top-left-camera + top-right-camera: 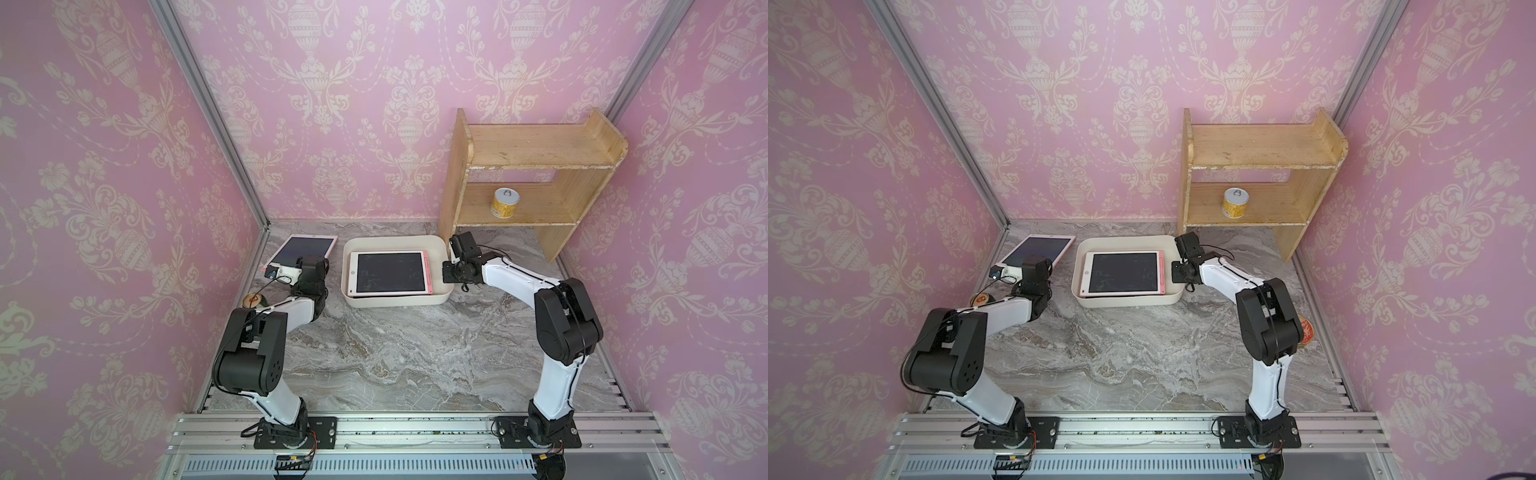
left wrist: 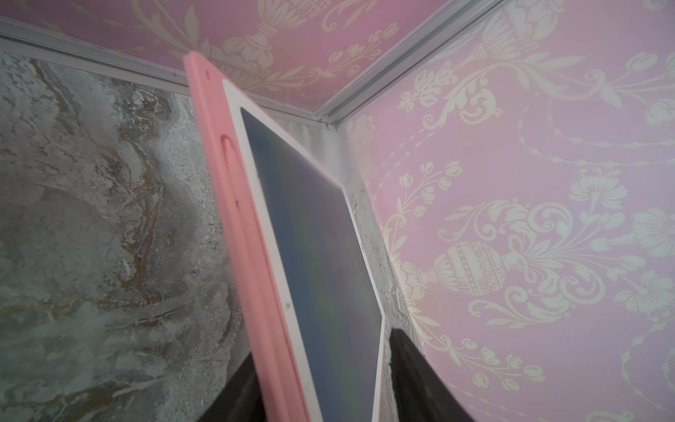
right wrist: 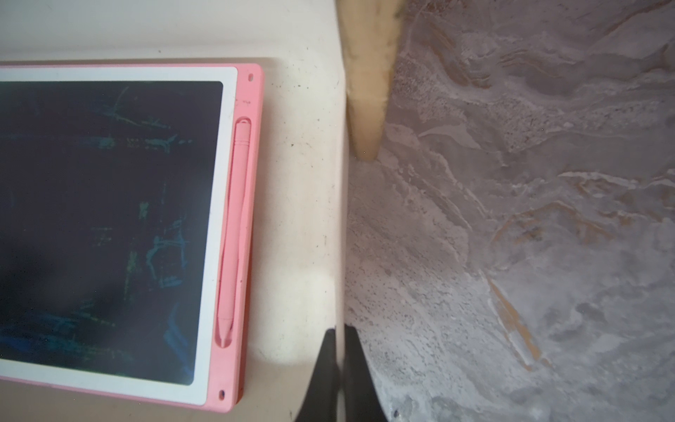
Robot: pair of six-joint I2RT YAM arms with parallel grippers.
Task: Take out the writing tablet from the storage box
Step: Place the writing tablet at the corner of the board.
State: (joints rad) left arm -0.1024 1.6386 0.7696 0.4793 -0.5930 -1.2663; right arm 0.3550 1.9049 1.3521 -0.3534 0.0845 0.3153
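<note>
So the writing tablet [image 1: 307, 247] is sitting outside the storage box [image 1: 395, 301] now, over by the left wall, far end down on the marble tabletop [image 1: 395, 353]. I can't tell whether the near end is fully resting yet.

The left gripper [image 2: 323, 350] is straddling that near edge with its jaws partly spread. In the left wrist view there's a sliver of marble showing between one finger [image 2: 412, 372] and the tablet's white bezel. To me that's reading as a release rather than a grip.

The right gripper [image 3: 341, 336] is pinching the right-hand wall of the box, closed tight on the rim. I'm guessing it's there to steady the tub.

Here's the catch: a second tablet [image 1: 390, 273] is lying flat inside the box, pink stylus [image 3: 233, 226] clipped in its side slot. There might be another one under it, but it's hard to say.

So I'm calling it partway done. One is out, at least one is waiting, and the left arm is going to need to clear off and come back over the box. The wooden shelf [image 1: 536, 166] with the yellow can [image 1: 504, 202] is just hanging out behind, not involved.
</note>
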